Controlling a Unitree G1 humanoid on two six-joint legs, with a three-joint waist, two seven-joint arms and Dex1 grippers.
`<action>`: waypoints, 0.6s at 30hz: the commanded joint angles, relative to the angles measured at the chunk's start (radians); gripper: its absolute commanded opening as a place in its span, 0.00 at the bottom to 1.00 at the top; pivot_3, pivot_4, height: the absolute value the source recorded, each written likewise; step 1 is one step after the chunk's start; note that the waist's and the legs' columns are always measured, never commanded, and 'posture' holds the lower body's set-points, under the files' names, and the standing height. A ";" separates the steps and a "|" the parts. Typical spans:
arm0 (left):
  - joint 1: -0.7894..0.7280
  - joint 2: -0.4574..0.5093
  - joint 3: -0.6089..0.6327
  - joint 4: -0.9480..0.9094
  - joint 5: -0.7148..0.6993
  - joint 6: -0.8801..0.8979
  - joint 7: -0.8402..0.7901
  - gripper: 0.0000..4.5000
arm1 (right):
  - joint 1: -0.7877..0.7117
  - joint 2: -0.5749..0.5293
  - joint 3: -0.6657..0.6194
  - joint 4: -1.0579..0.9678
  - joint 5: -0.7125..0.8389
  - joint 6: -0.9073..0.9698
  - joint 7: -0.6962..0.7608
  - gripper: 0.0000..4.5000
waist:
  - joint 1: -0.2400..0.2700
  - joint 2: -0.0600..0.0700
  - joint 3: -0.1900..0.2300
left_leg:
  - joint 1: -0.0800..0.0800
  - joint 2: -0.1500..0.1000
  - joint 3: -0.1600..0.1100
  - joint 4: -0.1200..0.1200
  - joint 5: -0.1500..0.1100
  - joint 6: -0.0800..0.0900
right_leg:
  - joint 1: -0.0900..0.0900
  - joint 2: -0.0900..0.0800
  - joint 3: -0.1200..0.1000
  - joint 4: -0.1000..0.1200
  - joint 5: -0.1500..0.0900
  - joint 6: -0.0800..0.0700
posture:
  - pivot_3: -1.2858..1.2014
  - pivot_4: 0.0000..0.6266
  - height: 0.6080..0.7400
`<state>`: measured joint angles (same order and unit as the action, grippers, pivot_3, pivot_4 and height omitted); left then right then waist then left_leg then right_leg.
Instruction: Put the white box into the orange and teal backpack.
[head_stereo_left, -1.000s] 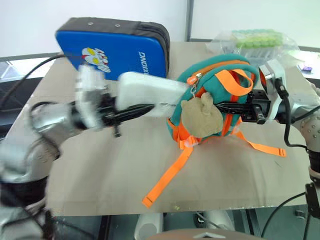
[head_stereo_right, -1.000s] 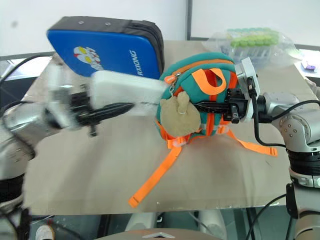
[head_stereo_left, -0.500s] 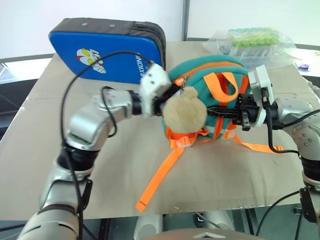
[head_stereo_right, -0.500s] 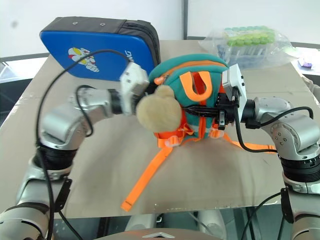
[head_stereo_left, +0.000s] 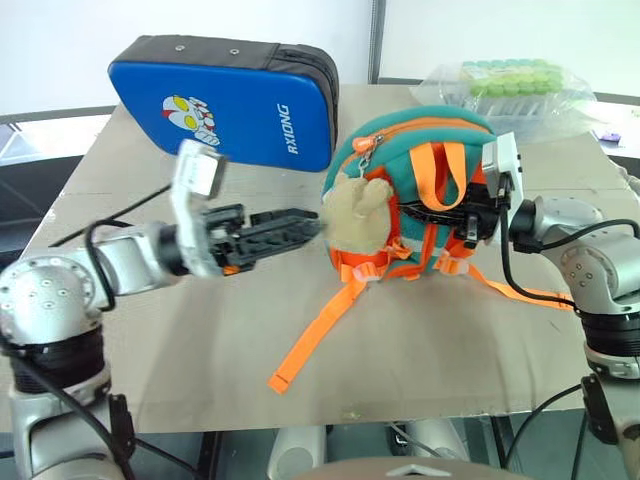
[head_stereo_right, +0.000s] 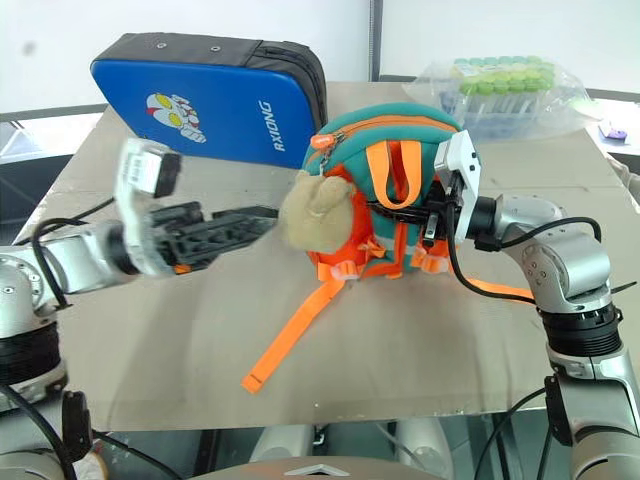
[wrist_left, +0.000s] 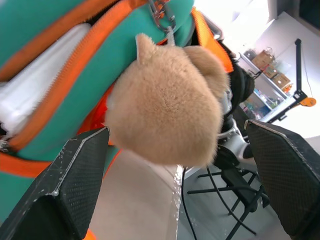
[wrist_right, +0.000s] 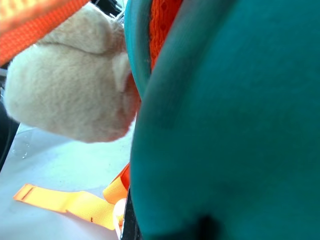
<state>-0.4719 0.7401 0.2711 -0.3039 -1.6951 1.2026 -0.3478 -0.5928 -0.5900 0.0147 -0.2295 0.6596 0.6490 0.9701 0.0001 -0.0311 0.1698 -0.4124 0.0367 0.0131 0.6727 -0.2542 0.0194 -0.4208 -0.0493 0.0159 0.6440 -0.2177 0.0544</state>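
White box (wrist_left: 37, 82) is already inside the orange and teal backpack (head_stereo_left: 420, 165): the left wrist view shows a white slab behind the orange zipper line, upper left of that frame, zipper not closed over it. Backpack stands upright at centre of the head views on the tan table (head_stereo_left: 200, 340), tan plush toy (head_stereo_left: 358, 215) hanging off its front, 1 long orange strap (head_stereo_left: 320, 335) trailing toward lower centre. Left gripper (head_stereo_left: 300, 225) sits just left of the plush, fingers spread wide, empty. Right gripper (head_stereo_right: 405, 215) is clamped shut on the backpack's orange webbing on the right side of the bag; exact bite point is hidden. Handling, my read: box looks light, stiff, smooth-skinned, so likely slippery; best pinched across its thin faces near an end if it needs reseating. Backpack is soft fabric and will sag, so the strap hold is what keeps the mouth presented. Blue padded case (head_stereo_left: 225, 100) upper left, bag of green-capped tubes (head_stereo_left: 510, 85) upper right, both well apart from the action.
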 joint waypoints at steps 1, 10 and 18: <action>-0.036 -0.041 -0.067 -0.034 -0.086 -0.085 0.157 0.99 | -0.017 -0.011 -0.026 -0.063 0.027 0.018 -0.014 0.00 | 0.000 0.000 0.000 | 0.000 0.000 0.000 0.000 0.000 0.000 | 0.000 0.001 0.000 0.000 0.000 0.000 | 0.52 0.24 1.00; -0.067 -0.108 -0.152 -0.013 -0.116 -0.158 0.280 0.66 | -0.001 -0.007 -0.057 -0.094 0.036 0.025 -0.061 0.00 | -0.005 0.000 0.000 | 0.000 -0.001 0.004 0.000 0.000 0.000 | 0.000 0.002 0.000 0.000 0.000 0.000 | 0.52 0.24 1.00; -0.150 -0.080 0.147 0.150 -0.277 -0.210 0.155 0.09 | -0.104 0.097 -0.236 0.049 0.065 0.003 -0.309 0.00 | -0.010 0.001 0.001 | 0.000 -0.001 0.005 0.000 0.000 0.000 | 0.000 0.003 0.000 0.000 0.000 0.000 | 0.52 0.24 1.00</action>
<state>-0.5806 0.6678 0.2924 -0.2053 -1.9085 1.0177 -0.1484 -0.6474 -0.4944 -0.1134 -0.1982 0.7232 0.6938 0.7426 -0.0099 -0.0303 0.1703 -0.4126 0.0357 0.0185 0.6723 -0.2539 0.0191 -0.4211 -0.0465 0.0156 0.6437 -0.2176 0.0539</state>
